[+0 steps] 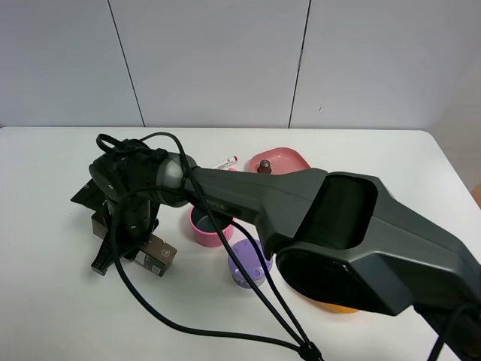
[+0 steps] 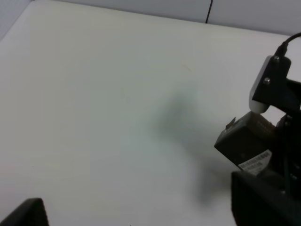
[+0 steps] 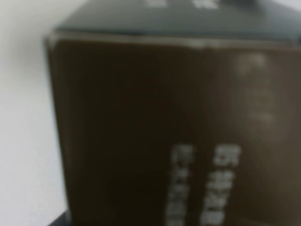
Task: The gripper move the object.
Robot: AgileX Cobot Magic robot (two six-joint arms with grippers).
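Note:
The dark brown box [image 1: 155, 254] with white print lies at the table's left, one end sticking out from under my right gripper [image 1: 124, 233]. The right arm reaches across from the lower right, and its black claw straddles the box's middle and looks closed on it. In the right wrist view the box [image 3: 155, 127] fills the blurred frame and no fingers show. In the left wrist view the box [image 2: 247, 141] sits under the right arm's claw, slightly tilted. My left gripper [image 2: 141, 219] is open and empty, over bare table to the left of the box, and it does not appear in the exterior view.
A pink cup [image 1: 207, 226] and a purple round-lidded jar [image 1: 248, 265] stand just right of the box. A pink plate [image 1: 279, 160] and a marker [image 1: 225, 162] lie behind. The orange mango [image 1: 334, 305] is mostly hidden under the arm. Cables [image 1: 188, 323] trail over the front.

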